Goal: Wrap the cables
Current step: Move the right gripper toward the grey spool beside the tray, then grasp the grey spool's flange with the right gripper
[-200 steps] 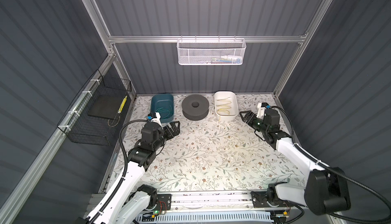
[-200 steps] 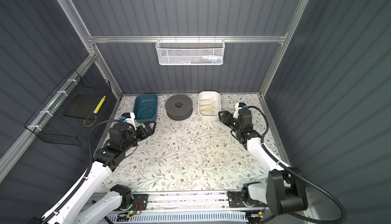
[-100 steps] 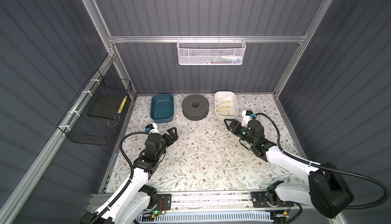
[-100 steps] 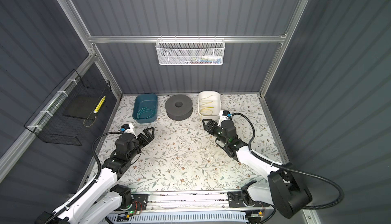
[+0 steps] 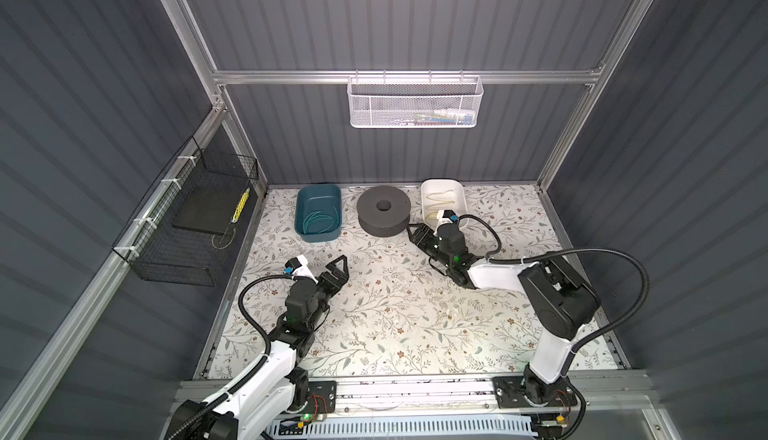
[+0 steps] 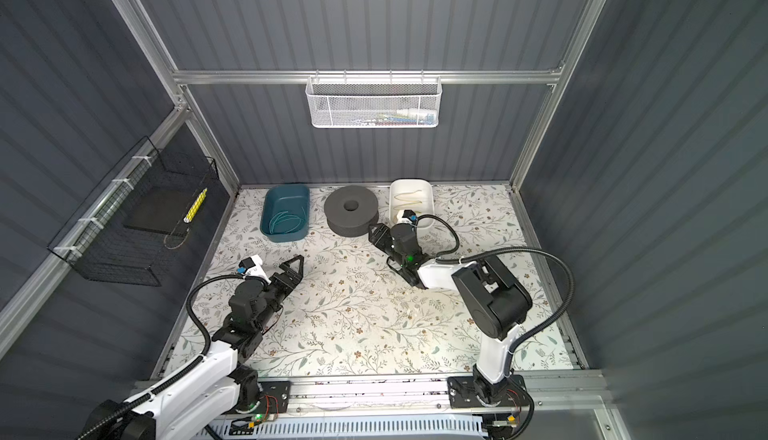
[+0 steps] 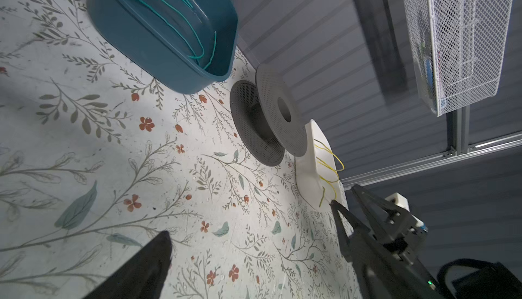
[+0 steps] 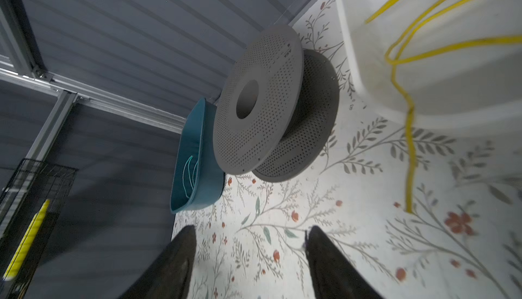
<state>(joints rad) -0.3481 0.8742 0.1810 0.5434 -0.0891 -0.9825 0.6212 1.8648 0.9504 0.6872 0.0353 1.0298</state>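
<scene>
The cables are a thin yellow wire [image 5: 440,197] lying in loose loops inside a white bin [image 5: 441,181] at the back of the table. In the right wrist view, one strand of the yellow wire [image 8: 409,130] hangs over the bin's rim, and its end dangles above the floral mat. My right gripper [image 8: 251,235] is open and empty. It is well above the mat in front of the bin, next to the grey spool [image 5: 383,211], with the wire's end off to one side. My left gripper [image 5: 337,263] is wide open and empty, over the mat at the left.
A teal bin [image 5: 319,217] holding a teal-green wire stands to the left of the spool. A black wire basket [image 5: 187,225] hangs on the left wall. A white mesh basket [image 5: 415,101] hangs on the back rail. The floral mat [image 5: 395,317] covers the table.
My right arm swung from the back right corner toward the middle, ending in front of the white bin, and its jaws narrowed a little. My left arm came down in front of the teal bin.
</scene>
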